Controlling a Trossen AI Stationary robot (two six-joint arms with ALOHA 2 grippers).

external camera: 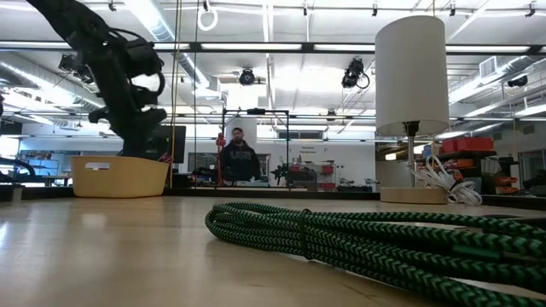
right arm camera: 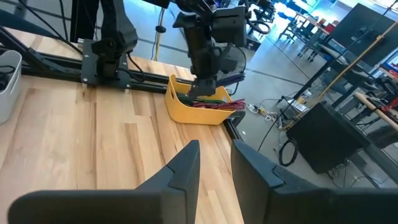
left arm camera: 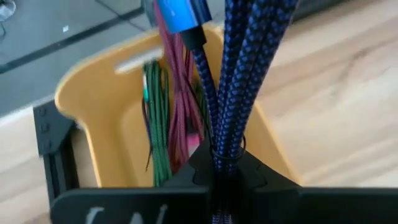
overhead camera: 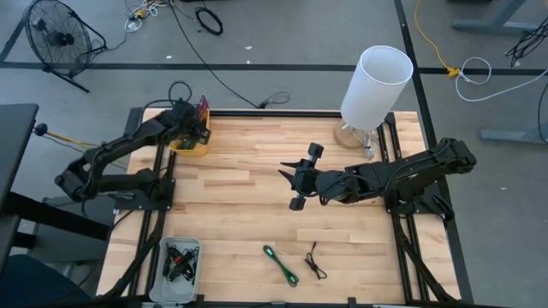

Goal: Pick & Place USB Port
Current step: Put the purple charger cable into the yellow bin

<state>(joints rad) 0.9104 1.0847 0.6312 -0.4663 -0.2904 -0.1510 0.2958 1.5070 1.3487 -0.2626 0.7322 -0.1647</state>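
Blue cable clamped in left end effector, over yellow bin.

A bundled blue-and-black braided USB cable, with a shiny blue connector at its end, stands nearly upright, pinched at its lower part between dark fingers directly over the yellow bin. That bin sits at the table's far left corner and holds coiled green and red cables. A green braided cable lies loose on the wood near the front edge, beside a thinner black cable.
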